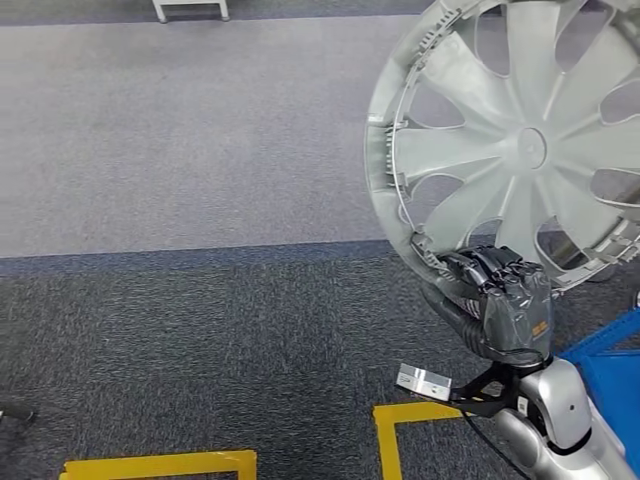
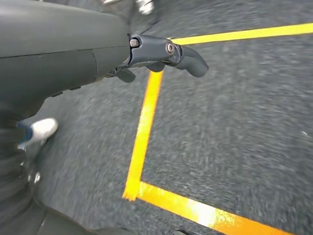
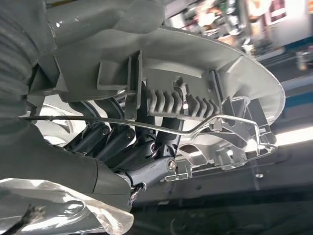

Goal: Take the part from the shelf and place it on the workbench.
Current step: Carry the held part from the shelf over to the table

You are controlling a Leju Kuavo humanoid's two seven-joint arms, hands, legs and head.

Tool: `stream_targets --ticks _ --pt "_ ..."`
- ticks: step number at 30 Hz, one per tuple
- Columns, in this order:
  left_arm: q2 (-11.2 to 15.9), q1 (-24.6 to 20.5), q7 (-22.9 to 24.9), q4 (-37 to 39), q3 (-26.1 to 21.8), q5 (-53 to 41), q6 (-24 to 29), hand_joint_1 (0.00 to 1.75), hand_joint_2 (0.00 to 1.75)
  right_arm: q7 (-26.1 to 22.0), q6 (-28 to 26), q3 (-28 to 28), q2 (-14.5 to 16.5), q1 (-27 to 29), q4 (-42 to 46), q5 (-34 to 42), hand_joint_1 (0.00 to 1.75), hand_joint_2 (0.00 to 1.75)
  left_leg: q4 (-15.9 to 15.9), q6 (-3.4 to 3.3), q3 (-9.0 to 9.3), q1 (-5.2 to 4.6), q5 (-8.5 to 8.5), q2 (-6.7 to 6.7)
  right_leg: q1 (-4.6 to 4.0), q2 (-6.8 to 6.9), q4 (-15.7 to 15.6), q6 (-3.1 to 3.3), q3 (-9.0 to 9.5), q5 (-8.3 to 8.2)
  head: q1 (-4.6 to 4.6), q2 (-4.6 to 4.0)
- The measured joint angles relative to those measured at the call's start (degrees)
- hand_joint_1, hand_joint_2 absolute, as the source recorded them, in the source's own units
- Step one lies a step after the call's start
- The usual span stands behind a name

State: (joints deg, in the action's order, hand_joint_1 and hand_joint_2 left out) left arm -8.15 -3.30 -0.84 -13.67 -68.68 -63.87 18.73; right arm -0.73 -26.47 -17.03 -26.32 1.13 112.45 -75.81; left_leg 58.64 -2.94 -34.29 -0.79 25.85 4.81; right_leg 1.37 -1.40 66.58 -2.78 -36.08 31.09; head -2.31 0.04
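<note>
our right hand [image 1: 494, 285] grips the hubcap [image 1: 521, 140] at its rim; it looks light, stiff, snaggy. left hand [image 2: 162, 54] hangs with nothing in it, its fingers loosely spread.

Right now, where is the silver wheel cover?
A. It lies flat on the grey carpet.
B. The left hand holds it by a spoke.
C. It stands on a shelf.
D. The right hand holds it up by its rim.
D. In the head view the right hand grips the lower rim of the wheel cover, which is raised above the carpet; the left hand hangs over the floor with nothing in it.
</note>
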Motion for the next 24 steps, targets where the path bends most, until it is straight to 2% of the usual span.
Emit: stream_targets --ticks 1,2,3,5,6,8,9,10,11,12,13,14,15,16,18,19,20,21,22,23,24 --pt "0.0 0.0 0.2 0.0 -0.3 -0.1 0.0 0.00 1.75 0.1 0.1 -0.3 0.0 -0.5 -0.2 0.1 1.75 1.75 0.2 0.18 -0.03 -0.03 0.04 0.82 0.16 -1.26 -3.7 0.10 1.54 -1.63 0.09 0.00" --pt "0.0 0.0 0.4 -0.1 -0.4 -0.4 -0.2 0.00 1.75 0.3 0.1 -0.6 0.0 -0.9 -0.5 0.1 1.75 1.75 0.3 0.44 -0.24 0.03 0.02 1.56 0.24 -2.30 -6.2 0.18 2.75 -2.38 0.13 0.00" --pt "0.0 0.0 0.5 -0.1 -0.5 -0.8 -0.5 0.00 1.75 0.3 0.2 -0.8 0.1 -1.3 -0.7 0.1 1.75 1.75 0.4 0.77 -0.57 0.14 -0.08 2.24 0.23 -2.93 -7.3 0.26 3.34 -2.35 0.19 0.00" --pt "0.0 0.3 0.6 -0.2 -0.5 -1.7 -1.8 0.00 1.75 0.4 0.2 -1.3 0.1 -2.1 -1.0 0.2 1.75 1.75 0.5 1.49 -1.12 0.40 -0.34 3.59 0.08 -2.12 -7.8 0.51 3.82 -2.20 0.25 0.01" --pt "0.0 0.4 0.8 -0.2 -0.5 -2.0 -2.5 0.00 1.75 0.5 0.2 -1.5 0.1 -2.4 -1.2 0.2 1.75 1.75 0.7 1.80 -1.26 0.39 -0.18 3.33 0.09 -1.42 -8.1 0.74 4.06 -2.29 0.28 0.01" --pt "0.0 0.4 1.2 -0.3 -0.5 -2.0 -3.8 0.00 1.75 0.6 0.2 -1.8 0.3 -3.0 -1.7 0.3 1.75 1.75 3.6 2.39 -2.55 0.22 1.53 0.50 0.15 0.21 -8.6 1.34 4.70 -2.37 0.62 0.01" --pt "-0.1 0.3 1.4 -0.3 -0.5 -2.0 -4.1 0.00 1.75 0.7 0.2 -1.9 0.4 -3.1 -1.9 0.4 1.75 1.75 6.7 2.65 -4.05 0.26 3.07 -1.58 0.02 1.08 -8.8 1.61 4.96 -2.28 0.78 0.00" --pt "-0.1 0.2 1.5 -0.3 -0.5 -2.0 -4.3 0.00 1.75 0.7 0.2 -2.0 0.4 -3.2 -2.1 0.4 1.75 1.75 10.6 2.90 -5.98 0.41 4.64 -2.94 -0.11 1.95 -8.8 1.84 5.11 -2.13 0.94 0.00" --pt "-0.1 0.2 1.5 -0.3 -0.5 -2.0 -4.4 0.00 1.75 0.6 0.2 -2.2 0.5 -3.3 -2.3 0.4 1.75 1.75 13.9 3.09 -7.73 0.59 5.71 -3.61 -0.22 2.83 -8.8 1.95 5.24 -1.99 0.94 0.00" --pt "-0.2 0.2 1.5 -0.3 -0.5 -2.0 -4.5 0.00 1.75 0.6 0.2 -2.3 0.5 -3.3 -2.5 0.4 1.75 1.75 15.8 3.24 -8.76 0.76 5.88 -3.91 -0.28 3.70 -8.8 2.02 5.39 -1.81 0.96 0.00" --pt "-0.2 0.2 1.5 -0.3 -0.5 -2.0 -4.6 0.00 1.75 0.6 0.2 -2.5 0.6 -3.4 -2.7 0.4 1.75 1.75 15.6 3.33 -8.75 0.88 4.96 -4.09 -0.30 4.49 -8.8 2.01 5.59 -1.63 0.96 0.00" --pt "-0.2 0.3 1.6 -0.3 -0.5 -2.0 -4.7 0.00 1.75 0.6 0.2 -2.7 0.6 -3.5 -2.9 0.4 1.75 1.75 13.1 3.35 -7.64 0.97 3.15 -4.44 -0.30 5.23 -8.8 1.95 5.85 -1.42 0.96 0.00" --pt "-0.2 0.3 1.7 -0.3 -0.5 -2.1 -4.9 0.00 1.75 0.6 0.2 -2.9 0.7 -3.7 -3.0 0.4 1.75 1.75 9.3 3.29 -5.79 0.99 1.07 -5.33 -0.30 5.93 -8.8 1.83 6.19 -1.16 0.96 0.00" --pt "-0.2 0.3 1.8 -0.3 -0.5 -2.3 -5.2 0.00 1.75 0.7 0.2 -3.0 0.7 -3.8 -3.1 0.4 1.75 1.75 5.7 3.18 -3.98 0.71 -0.28 -6.62 -0.43 6.60 -8.7 1.58 6.46 -0.86 0.97 0.00" --pt "-0.3 0.2 2.0 -0.3 -0.5 -2.9 -5.8 0.00 1.75 0.7 0.1 -3.3 0.7 -4.0 -3.3 0.4 1.75 1.75 1.4 2.61 -1.95 0.14 -1.02 -8.50 -0.67 7.80 -8.6 0.93 6.77 -0.31 0.92 0.01" --pt "-0.3 0.2 2.2 -0.3 -0.5 -3.2 -6.1 0.00 1.75 0.8 0.1 -3.4 0.7 -4.1 -3.3 0.4 1.75 1.75 1.0 2.27 -1.86 -0.18 -0.63 -8.50 -0.78 8.41 -8.7 0.60 6.88 -0.13 0.87 0.01" --pt "-0.3 0.3 2.3 -0.3 -0.5 -3.5 -6.2 0.00 1.75 0.7 0.1 -3.5 0.8 -4.2 -3.4 0.4 1.75 1.75 0.9 1.86 -1.90 -0.18 -0.55 -7.92 -0.77 9.03 -8.8 0.33 7.08 0.03 0.82 0.01" --pt "-0.3 0.4 2.3 -0.4 -0.5 -3.8 -6.3 0.00 1.75 0.7 0.1 -3.6 0.8 -4.3 -3.4 0.4 1.75 1.75 0.7 1.53 -1.80 -0.12 -0.56 -7.23 -0.66 9.03 -8.8 0.05 7.22 0.35 0.75 0.00" --pt "-0.4 0.5 2.4 -0.4 -0.4 -4.0 -6.4 0.00 1.75 0.8 0.1 -3.7 0.8 -4.4 -3.5 0.4 1.75 1.75 0.5 1.13 -1.63 0.01 -0.58 -6.58 -0.53 7.97 -8.0 -0.14 6.99 1.04 0.68 0.00" --pt "-0.4 0.5 2.4 -0.5 -0.4 -4.2 -6.4 0.00 1.75 0.8 0.0 -3.7 0.8 -4.4 -3.5 0.3 1.75 1.75 0.3 0.75 -1.45 0.19 -0.64 -5.93 -0.42 6.31 -6.2 -0.30 6.12 2.19 0.55 0.00" --pt "-0.5 0.5 2.4 -0.5 -0.4 -4.3 -6.4 0.00 1.75 0.8 0.0 -3.7 0.8 -4.4 -3.6 0.3 1.75 1.75 0.3 0.46 -1.33 0.32 -0.66 -5.23 -0.30 4.25 -3.0 -0.36 4.43 3.77 0.37 0.01"
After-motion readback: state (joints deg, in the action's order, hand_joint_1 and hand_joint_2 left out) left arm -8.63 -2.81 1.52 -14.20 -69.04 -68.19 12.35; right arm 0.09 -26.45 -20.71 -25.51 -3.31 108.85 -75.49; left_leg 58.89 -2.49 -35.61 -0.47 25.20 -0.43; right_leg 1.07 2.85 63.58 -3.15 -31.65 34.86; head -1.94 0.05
